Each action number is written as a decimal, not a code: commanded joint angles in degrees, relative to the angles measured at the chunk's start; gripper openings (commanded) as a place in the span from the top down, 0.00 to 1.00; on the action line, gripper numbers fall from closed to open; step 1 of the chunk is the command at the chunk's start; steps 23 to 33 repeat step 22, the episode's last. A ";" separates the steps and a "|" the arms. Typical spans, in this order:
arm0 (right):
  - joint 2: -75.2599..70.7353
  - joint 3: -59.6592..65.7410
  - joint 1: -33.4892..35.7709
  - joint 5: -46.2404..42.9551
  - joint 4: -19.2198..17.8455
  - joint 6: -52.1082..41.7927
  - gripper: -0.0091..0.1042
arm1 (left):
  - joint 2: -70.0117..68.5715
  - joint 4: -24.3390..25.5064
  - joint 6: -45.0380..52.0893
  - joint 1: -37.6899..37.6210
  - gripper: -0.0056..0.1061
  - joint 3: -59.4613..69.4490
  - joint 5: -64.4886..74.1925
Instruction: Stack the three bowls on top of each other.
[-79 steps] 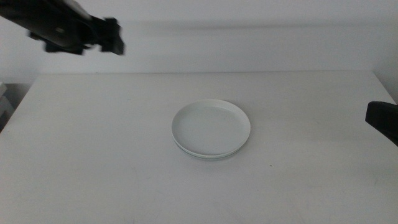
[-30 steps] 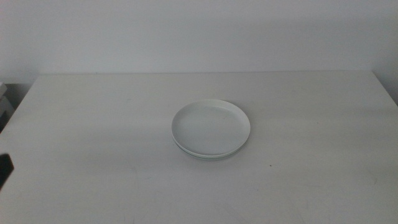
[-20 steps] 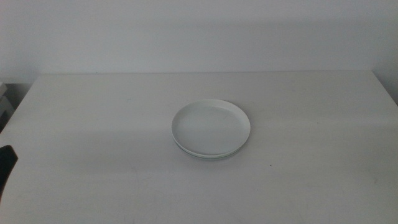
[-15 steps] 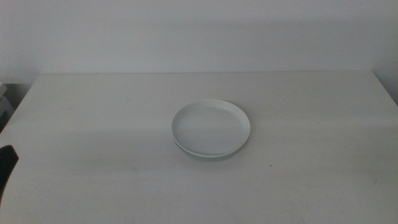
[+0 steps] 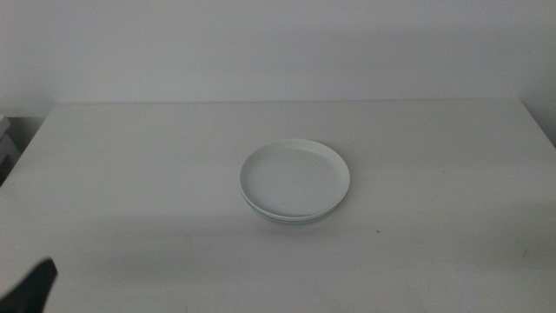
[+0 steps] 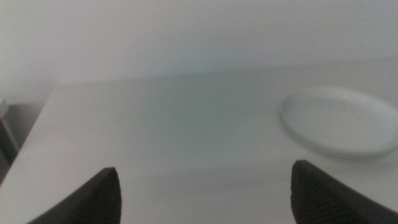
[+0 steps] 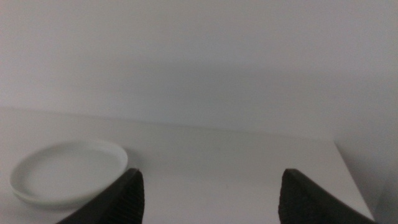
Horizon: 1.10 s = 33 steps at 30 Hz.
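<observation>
Both hands, the left hand (image 6: pixel 202 193) and right hand (image 7: pixel 208 196), are spread apart and empty near the tabletop's (image 5: pixel 130 174) edges, seemingly because the bowls (image 5: pixel 295 181) sit nested mid-tabletop, apparently fully stacked.

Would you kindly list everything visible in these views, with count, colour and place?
stack of bowls: one nested stack at the table's centre, white bowl on top, a pale greenish rim just showing beneath; how many lie under it cannot be told.
table: one, white, filling the middle view.
wall: one, pale grey, behind the table.
left gripper: one, dark, jaws open, back at the table's near left corner.
right gripper: one, dark, jaws open, off to the stack's right, outside the middle view.
</observation>
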 commanded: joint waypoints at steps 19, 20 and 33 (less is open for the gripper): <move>-6.34 11.14 -0.39 -5.33 -1.35 -0.12 0.44 | -8.75 1.06 -0.72 0.07 0.01 11.65 -3.99; -6.34 11.14 -0.39 -5.33 -1.35 -0.12 0.44 | -8.75 1.26 -0.72 0.07 0.01 11.65 -4.01; -6.34 11.14 -0.39 -5.33 -1.35 -0.12 0.44 | -8.75 1.26 -0.72 0.07 0.01 11.65 -4.01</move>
